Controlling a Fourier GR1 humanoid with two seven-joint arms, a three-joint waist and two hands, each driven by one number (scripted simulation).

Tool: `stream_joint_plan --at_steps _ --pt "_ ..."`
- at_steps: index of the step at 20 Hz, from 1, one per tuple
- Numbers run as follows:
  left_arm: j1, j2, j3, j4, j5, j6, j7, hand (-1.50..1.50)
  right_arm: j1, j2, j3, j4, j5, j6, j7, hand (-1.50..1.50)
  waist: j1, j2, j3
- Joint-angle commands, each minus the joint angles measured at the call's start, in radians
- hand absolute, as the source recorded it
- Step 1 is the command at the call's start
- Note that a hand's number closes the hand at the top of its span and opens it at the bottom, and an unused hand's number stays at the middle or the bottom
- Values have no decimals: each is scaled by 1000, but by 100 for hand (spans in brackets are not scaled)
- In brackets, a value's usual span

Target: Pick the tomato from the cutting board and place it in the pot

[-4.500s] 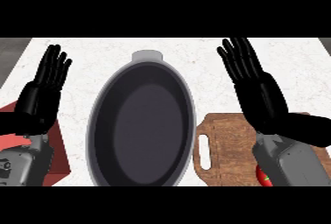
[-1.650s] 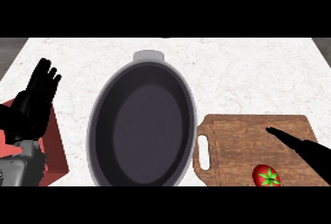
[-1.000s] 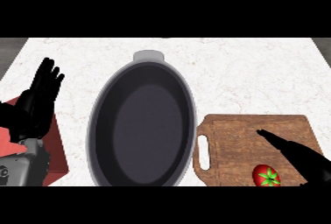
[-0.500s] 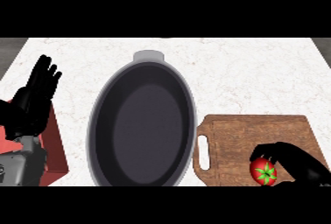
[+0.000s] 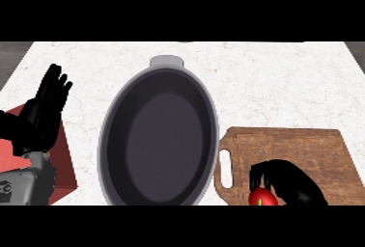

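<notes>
A red tomato (image 5: 261, 197) lies at the near edge of the wooden cutting board (image 5: 299, 149), low in the head view and half hidden. My right hand (image 5: 294, 185) is over it, fingers curled down round its top and left side. Left of the board stands the big dark pot (image 5: 160, 140) with a grey rim and nothing inside it. My left hand (image 5: 41, 116) rests open at the left edge, fingers up, away from the pot.
A red object (image 5: 61, 166) lies under my left forearm at the lower left. The white marbled counter (image 5: 271, 82) stretches behind the pot and board. The pot's grey handle (image 5: 166, 61) points away from me.
My right hand has come down from the counter's far right onto the board, then closed its fingers round the tomato. The left hand sank a little and stays open.
</notes>
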Motion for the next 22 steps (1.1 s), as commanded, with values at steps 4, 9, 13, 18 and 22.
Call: stream_joint_plan --at_steps 4,9,13,18,22 --pt "-31 -19 -43 5 -1 -18 8 0 -140 327 305 4 182 -96 215 150 82 -4 -7" --pt "-39 -23 -50 19 -1 -22 14 0 -222 345 457 54 249 -232 370 150 87 -6 -3" --pt "-35 -20 -46 23 -6 -19 6 0 -315 346 491 12 316 -404 469 150 78 -20 -1" --pt "-31 -20 -36 40 -4 -11 17 0 -431 347 519 -18 477 -578 611 150 50 -31 -2" --pt "-29 -25 -44 47 -15 -6 15 0 -540 347 517 -12 608 -629 707 150 38 -33 -3"
